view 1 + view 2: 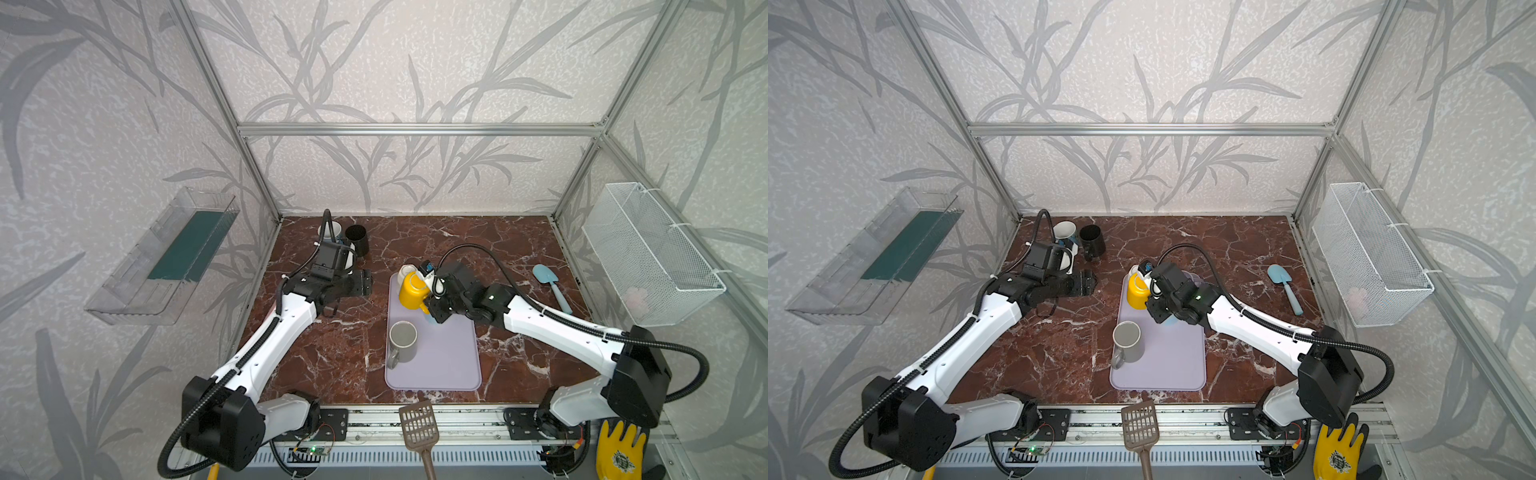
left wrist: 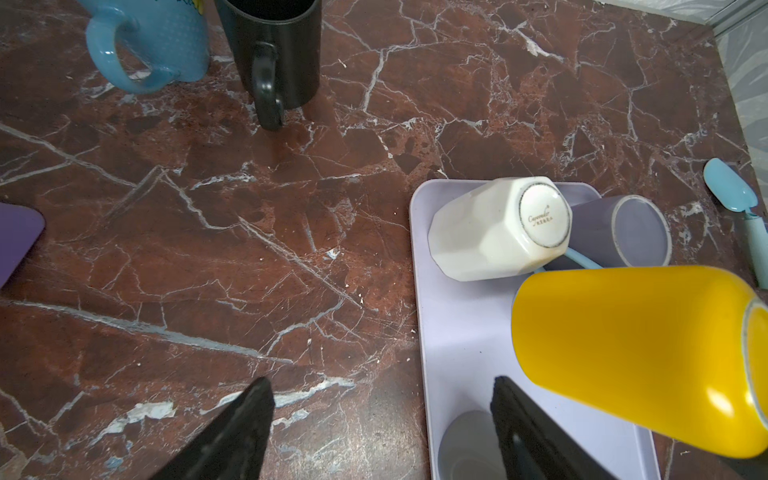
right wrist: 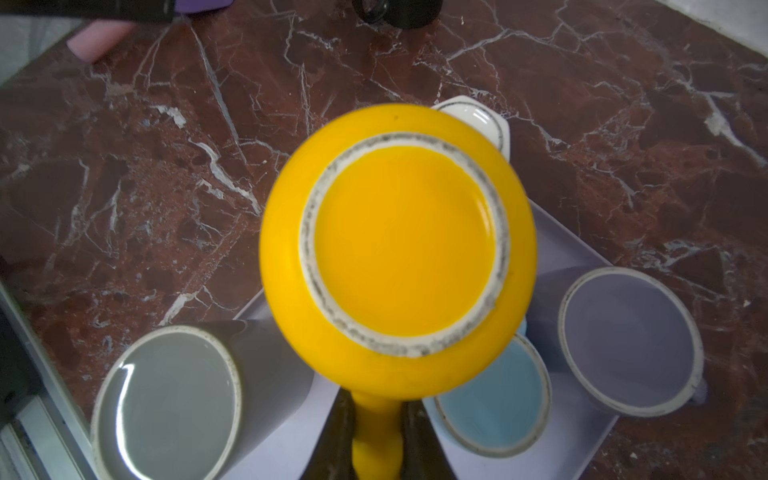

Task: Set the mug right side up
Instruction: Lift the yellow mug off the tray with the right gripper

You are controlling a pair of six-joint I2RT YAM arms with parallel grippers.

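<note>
The right gripper (image 3: 376, 401) has its fingers clamped on the handle of the yellow mug (image 3: 399, 241). It holds the mug above the far end of the lavender mat (image 1: 449, 365), base toward the wrist camera. The flip looks barely begun. Next the wrist probably needs to roll until the mouth faces up, then set the mug down. The left gripper (image 2: 382, 386) hangs wide open and empty over the bench (image 2: 249, 249). Cursive print on the white mug (image 2: 498, 232) base is illegible.

We see the yellow mug (image 3: 399, 249) as glossy glazed ceramic, with a rough unglazed ring on its base. The tabletop (image 2: 249, 208) looks like polished red-brown marble. The lilac mat (image 1: 449, 357) is matt, and the basket (image 1: 648, 257) at the right edge is white wire mesh.
</note>
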